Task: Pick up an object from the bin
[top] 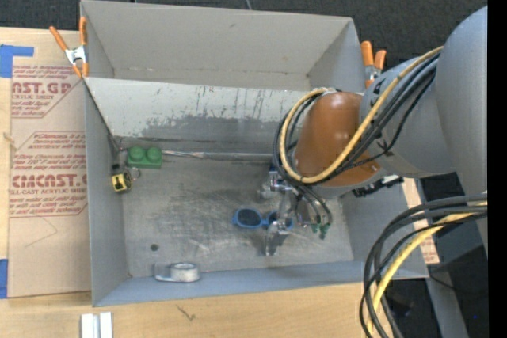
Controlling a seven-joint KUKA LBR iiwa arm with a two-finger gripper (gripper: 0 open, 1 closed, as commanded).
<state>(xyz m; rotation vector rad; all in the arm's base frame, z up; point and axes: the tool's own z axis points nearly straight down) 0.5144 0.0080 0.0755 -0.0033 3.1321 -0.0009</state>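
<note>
My gripper (272, 214) is low over the bin floor, right of the middle, under the orange wrist cover. Its fingers stand open, one toward the back and one toward the front. A small blue oval thing (247, 218) lies on the floor just left of the fingertips, its right end reaching in between them. I cannot tell whether the fingers touch it. The tiny green bits to the right of the gripper are fittings on its own black hoses.
A green brick (145, 157) lies at the left by the back wall, with a small yellow and black thing (120, 183) just below it. A grey tape roll (181, 273) rests against the front wall. The arm and cables cover the bin's right side.
</note>
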